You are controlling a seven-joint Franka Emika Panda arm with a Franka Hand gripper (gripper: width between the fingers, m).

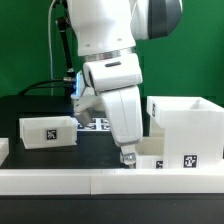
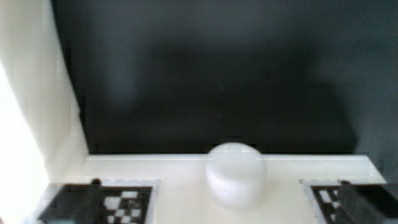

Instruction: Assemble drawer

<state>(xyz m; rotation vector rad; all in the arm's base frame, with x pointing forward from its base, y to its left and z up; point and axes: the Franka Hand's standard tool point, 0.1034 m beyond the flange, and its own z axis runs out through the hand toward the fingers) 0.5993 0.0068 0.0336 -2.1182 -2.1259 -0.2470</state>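
A small white tray point(image 1: 165, 160) with square tags sticks out of the left side of the large boxy housing point(image 1: 186, 122) at the exterior view's right. A second small tray point(image 1: 47, 132) with one tag sits at the left. My gripper point(image 1: 127, 156) reaches down to the left end of the near tray, just behind the low wall. In the wrist view it point(image 2: 217, 204) hangs over that tray's front panel point(image 2: 178, 168), with its rounded knob point(image 2: 233, 172) and a tag point(image 2: 128, 205) on each side. Dark fingertips point(image 2: 71, 205) show only at the frame's corners, jaws wide apart and holding nothing.
A low white border wall point(image 1: 90, 181) runs along the front of the black table. The marker board point(image 1: 96, 125) lies behind the arm. Dark table point(image 2: 214, 80) shows beyond the knob, and a white wall point(image 2: 32, 110) rises along one side.
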